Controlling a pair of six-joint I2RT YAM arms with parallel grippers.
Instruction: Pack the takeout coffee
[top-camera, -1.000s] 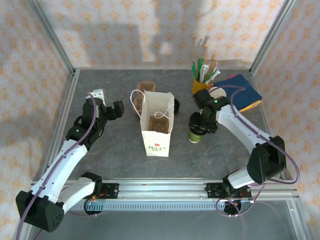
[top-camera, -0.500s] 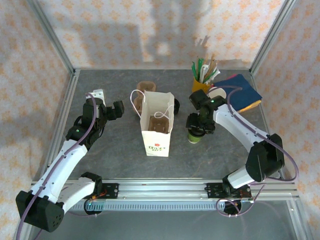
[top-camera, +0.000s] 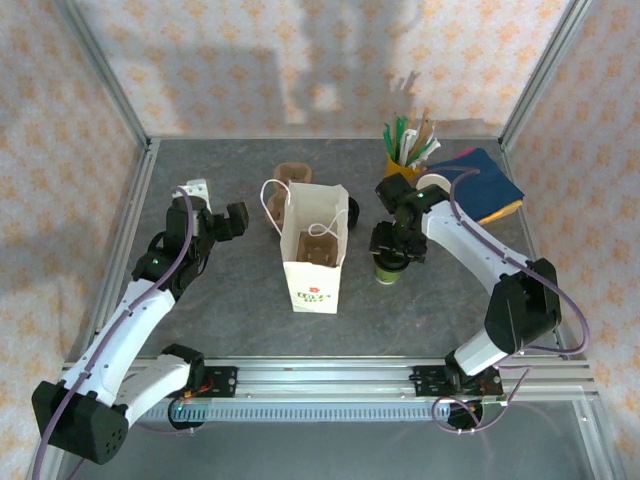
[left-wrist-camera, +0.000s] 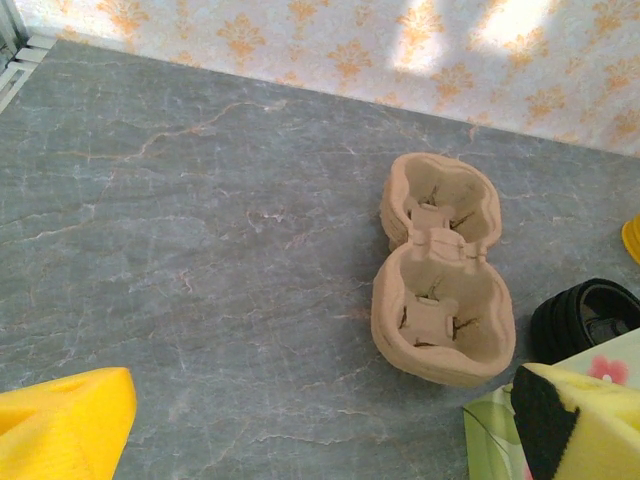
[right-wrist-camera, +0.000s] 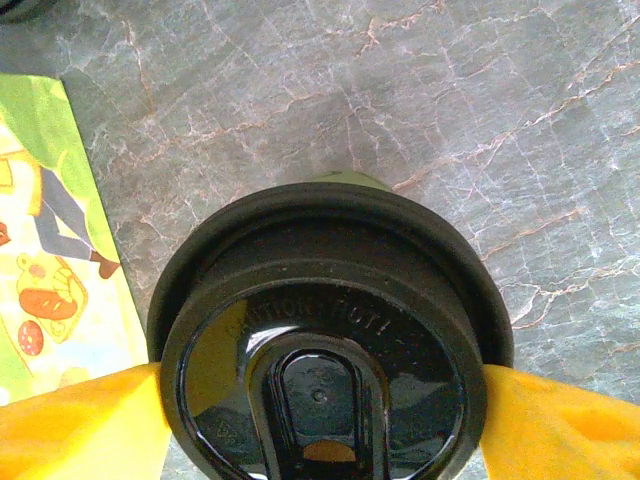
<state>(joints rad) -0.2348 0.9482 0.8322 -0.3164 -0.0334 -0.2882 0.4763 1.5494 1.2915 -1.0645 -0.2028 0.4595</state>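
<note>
- Being clasped at its black lid (right-wrist-camera: 320, 330) between the yellow pads (right-wrist-camera: 80, 420) of the right claw (top-camera: 394, 246), the takeout coffee (top-camera: 388, 270) is sitting directly beneath that claw, apparently with its base on the surface (top-camera: 450, 310).
- The pick-up step is judged to be in hand: the cup is being gripped but is not yet being carried across.
- The open paper bag (top-camera: 315, 275) is standing just to the left of the right claw, and a pulp cup carrier (top-camera: 318, 250) is being seen inside it.
- For the next move, a straight lift is being called for, high enough for the bag's rim to be cleared, followed by a short shift leftward and a level lowering into a carrier pocket, so that the bag is not being knocked.
- The left claw (left-wrist-camera: 325, 430) is being shown wide open with nothing between its pads; a stack of spare carriers (left-wrist-camera: 440, 270) is lying ahead of it.
</note>
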